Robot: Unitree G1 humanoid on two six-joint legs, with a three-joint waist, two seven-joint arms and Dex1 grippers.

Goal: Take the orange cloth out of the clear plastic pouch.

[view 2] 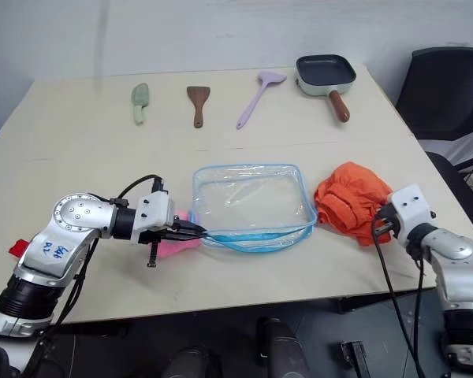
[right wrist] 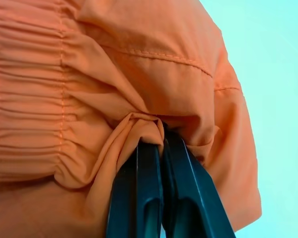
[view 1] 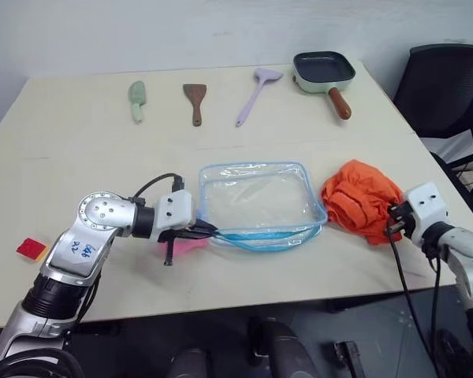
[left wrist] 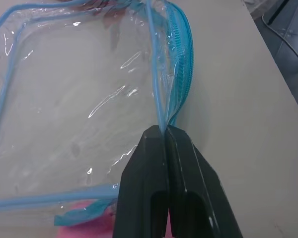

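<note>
I judge extraction done: orange cloth (view 1: 361,199) lies bunched on the table (view 1: 79,142) just right of the empty clear plastic pouch (view 1: 260,201), my right gripper (right wrist: 161,141) pinching a fold, left gripper (left wrist: 164,133) clamped on the pouch's edge; release remains.

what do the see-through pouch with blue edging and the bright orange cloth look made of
Clear plastic pouch: soft glossy vinyl-like film, by its glare streaks and creases; its blue zip edge looks plastic.
Orange cloth: thin matte woven fabric, probably synthetic, with stitched seams and gathered pleats.
</note>
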